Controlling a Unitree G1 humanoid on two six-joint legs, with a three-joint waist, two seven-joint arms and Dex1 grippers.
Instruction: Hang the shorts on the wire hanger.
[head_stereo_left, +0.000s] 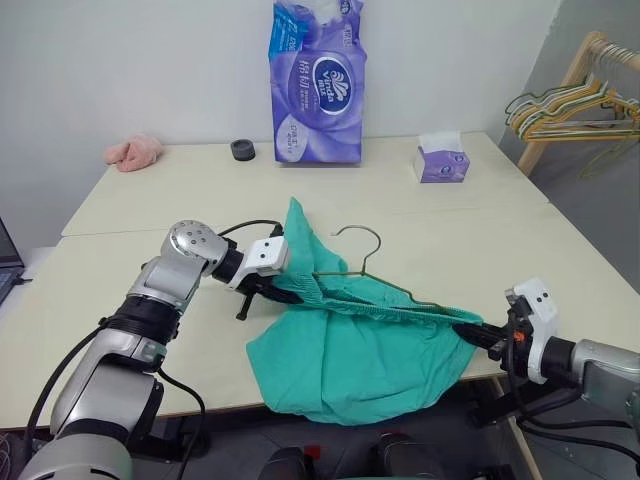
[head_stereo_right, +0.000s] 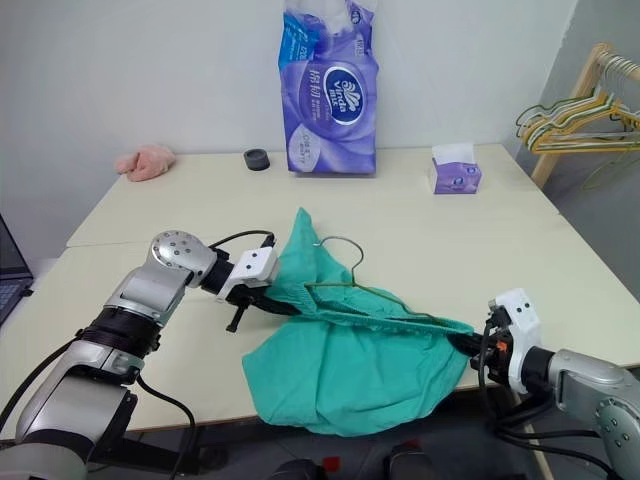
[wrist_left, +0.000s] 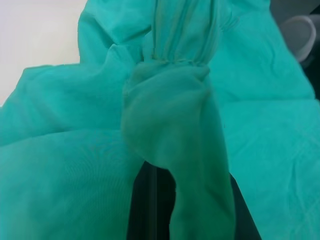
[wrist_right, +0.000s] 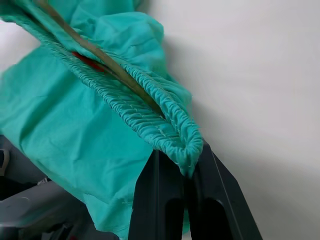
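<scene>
Stretching the shorts (head_stereo_left: 360, 350) between both grippers: left gripper (head_stereo_left: 272, 287) is clamped on one end of the waistband, right gripper (head_stereo_left: 484, 336) is pinched on the other end, both with cloth between the fingers. Waistband runs as a taut gathered line from the left gripper down to the right one, and that's the long axis.

The hanger (head_stereo_left: 362, 262) lies along that same line, its wire threaded inside the waistband; the right wrist view shows it running through the gathers. Hook pokes up and clear of the cloth, nearer the left gripper.

Shorts are teal, floppy, with an elastic waistband; the body sags off the near edge of the table (head_stereo_left: 150, 215).

My read: they're nearly on; what's left is to settle the cloth on the wire.
</scene>
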